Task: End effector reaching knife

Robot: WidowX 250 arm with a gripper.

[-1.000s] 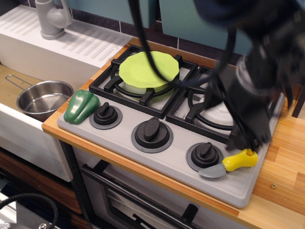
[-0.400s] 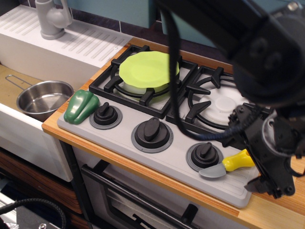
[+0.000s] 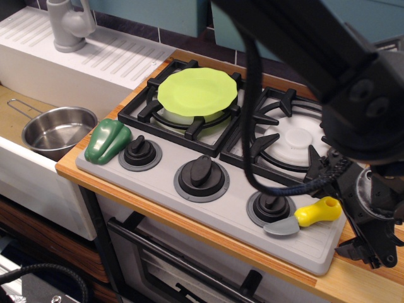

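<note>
The knife has a yellow handle and a short grey blade. It lies on the front right corner of the grey toy stove, just right of the rightmost knob, blade pointing left. The black end effector hangs at the lower right, over the wooden counter just past the stove's right edge, a little right of and below the knife handle. It does not touch the knife. Its fingers are dark and blurred, so their opening is unclear. The bulky black arm and cables cross the upper right.
A green toy pepper lies at the stove's front left. A lime plate sits on the back left burner. Three black knobs line the front. A steel pot sits in the sink at left, below a grey faucet.
The end effector has moved from just above the knife handle down and to the right, off the stove's right edge. The knife has not moved.
</note>
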